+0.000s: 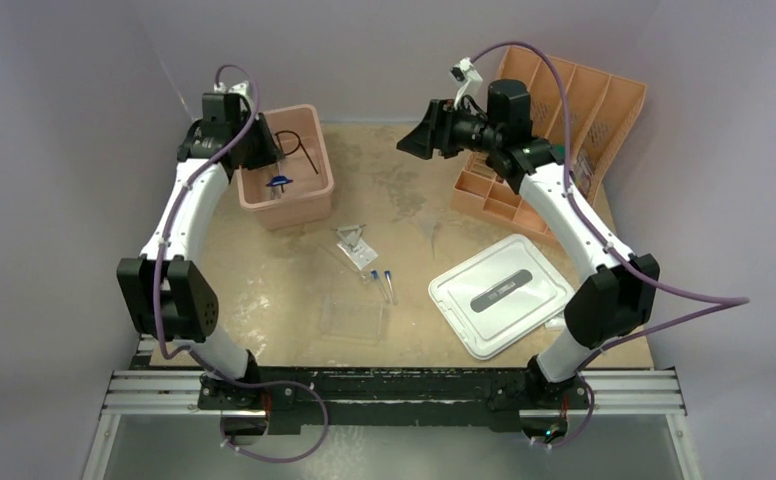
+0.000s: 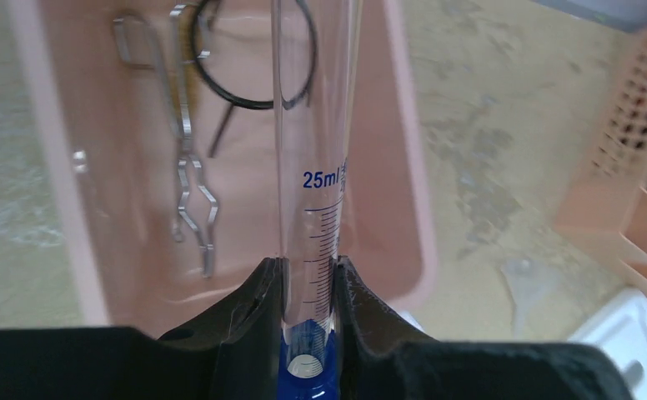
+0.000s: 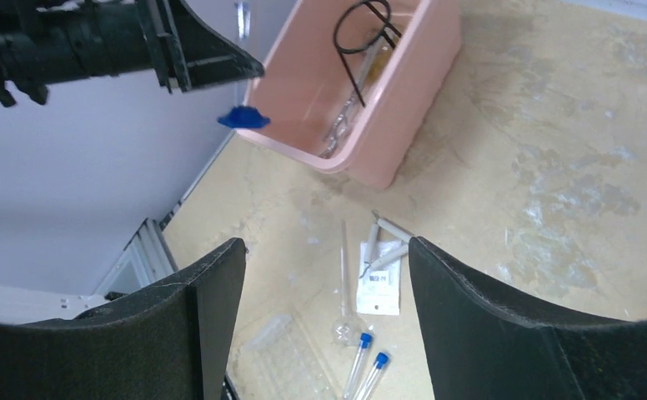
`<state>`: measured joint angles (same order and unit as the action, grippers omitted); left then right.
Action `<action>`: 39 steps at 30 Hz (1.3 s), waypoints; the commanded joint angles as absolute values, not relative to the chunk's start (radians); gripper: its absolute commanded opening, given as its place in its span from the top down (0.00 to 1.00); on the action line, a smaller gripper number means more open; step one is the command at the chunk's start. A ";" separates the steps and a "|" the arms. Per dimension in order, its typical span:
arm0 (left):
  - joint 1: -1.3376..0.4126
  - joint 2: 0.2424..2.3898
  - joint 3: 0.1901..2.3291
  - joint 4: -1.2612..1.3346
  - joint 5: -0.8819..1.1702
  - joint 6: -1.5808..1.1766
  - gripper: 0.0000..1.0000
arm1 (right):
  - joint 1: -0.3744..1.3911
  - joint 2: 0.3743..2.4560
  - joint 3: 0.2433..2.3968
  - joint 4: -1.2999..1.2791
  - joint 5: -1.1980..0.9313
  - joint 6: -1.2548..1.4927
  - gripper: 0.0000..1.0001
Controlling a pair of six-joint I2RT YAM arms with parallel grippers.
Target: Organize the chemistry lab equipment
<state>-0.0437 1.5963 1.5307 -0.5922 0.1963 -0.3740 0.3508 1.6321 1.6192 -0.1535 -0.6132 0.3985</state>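
My left gripper is shut on the blue-based glass piece, a clear 25 ml cylinder, gripping just above its blue base. It holds it over the pink bin; the blue base also shows in the top view and the right wrist view. In the bin lie the steel forceps and the black wire ring. My right gripper is open and empty, high above the table. On the table lie two blue-capped tubes, the clear plastic tray and the wire triangle.
A white lid lies at the front right. An orange compartment organizer leans at the back right. A small white packet and a thin glass pipette with a round bulb lie by the triangle.
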 commanded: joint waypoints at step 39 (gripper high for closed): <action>0.031 2.284 2.149 -0.965 -0.167 -0.253 0.93 | 0.344 1.684 1.687 -0.192 -0.518 0.319 0.27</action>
